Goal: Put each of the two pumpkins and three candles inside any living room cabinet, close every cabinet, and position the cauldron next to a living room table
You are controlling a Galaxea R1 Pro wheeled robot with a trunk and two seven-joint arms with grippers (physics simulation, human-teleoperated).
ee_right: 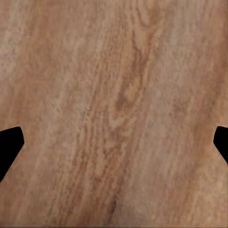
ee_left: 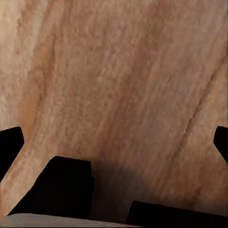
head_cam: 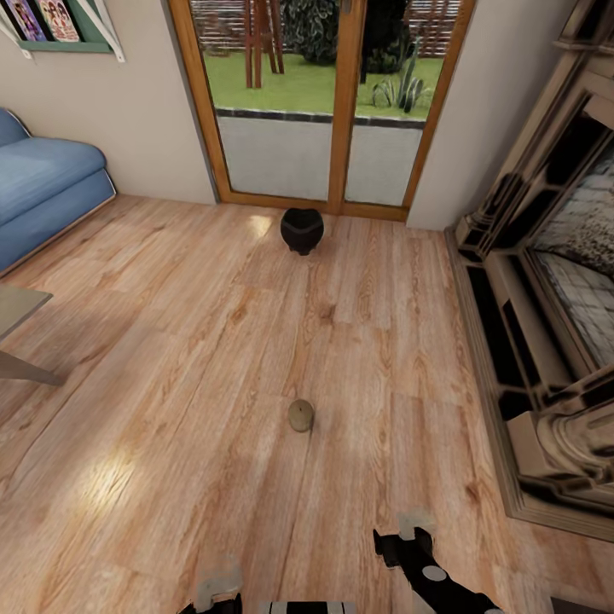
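A black cauldron (head_cam: 302, 228) stands on the wood floor just in front of the glass door. One tan candle (head_cam: 300, 415) sits on the floor mid-room, ahead of both arms. A corner of the pale table (head_cam: 15, 309) with a slanted grey leg shows at the left edge. My left gripper (head_cam: 217, 587) and right gripper (head_cam: 415, 524) hang low at the near edge, well short of the candle. In the wrist views the left gripper (ee_left: 114, 142) and right gripper (ee_right: 114, 142) are open over bare floorboards, with nothing between the fingertips. The pumpkins and the cabinet are out of view.
A blue sofa (head_cam: 43, 188) stands at the far left against the wall. The ornate carved fireplace (head_cam: 546, 324) runs along the right side, its base jutting onto the floor. The wood-framed glass door (head_cam: 328, 128) closes the far wall.
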